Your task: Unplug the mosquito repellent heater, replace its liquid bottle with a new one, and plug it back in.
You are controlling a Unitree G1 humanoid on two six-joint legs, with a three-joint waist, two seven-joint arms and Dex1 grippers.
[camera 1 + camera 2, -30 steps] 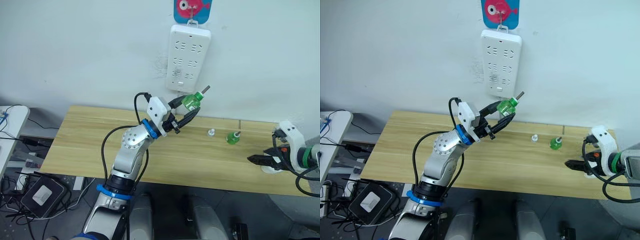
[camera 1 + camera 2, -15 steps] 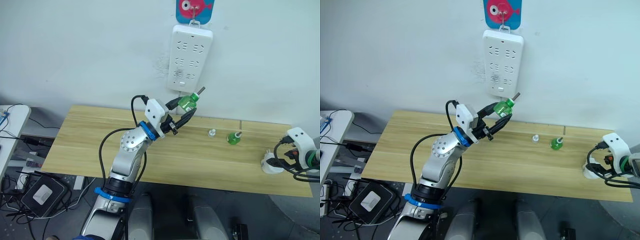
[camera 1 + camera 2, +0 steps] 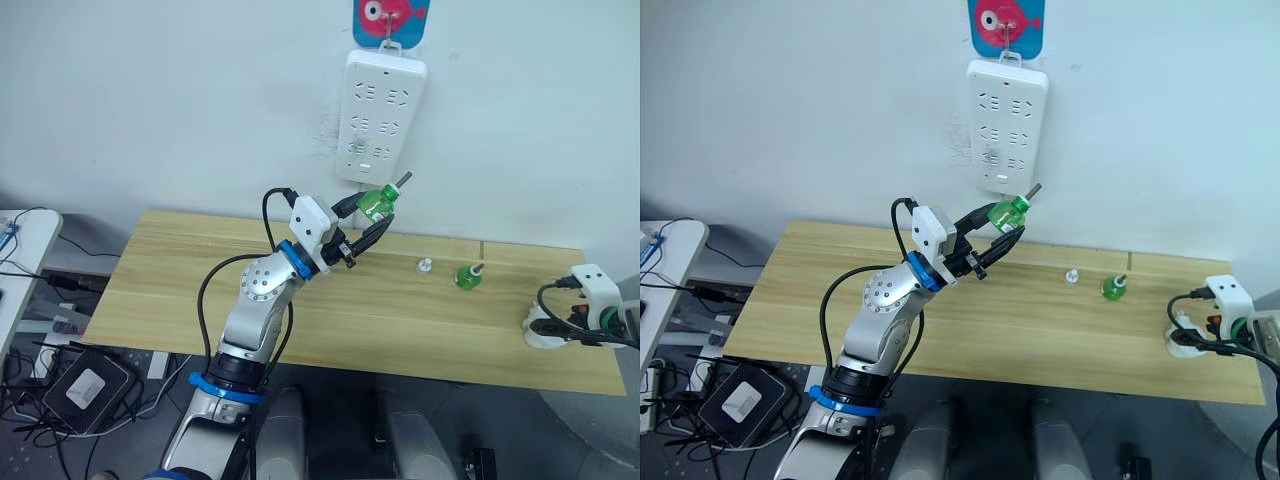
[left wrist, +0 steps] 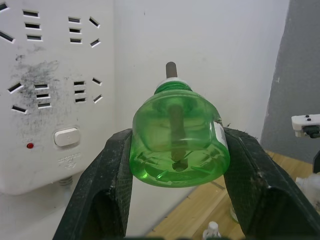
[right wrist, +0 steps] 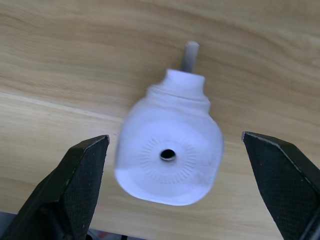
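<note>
As right fingers point(image 5: 80, 185) spread, heater point(image 5: 170, 157) lies between

The heater point(image 5: 169, 156) is white, with fine radial lines around its dark dimple; the held bottle point(image 4: 178, 141) is clear green with a grey wick; the fingers point(image 4: 105, 185) are black; the worktop point(image 3: 400, 310) is pale wood-grain; the strip point(image 3: 381, 118) is white, smudged grey.

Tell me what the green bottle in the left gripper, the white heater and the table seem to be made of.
Green bottle: likely clear tinted plastic, glossy; its wick shows through.
Heater: apparently matte white moulded plastic, with fine radial ridges round its hole.
Table: light wood or wood-look laminate, grain lines visible; cannot tell which.
</note>
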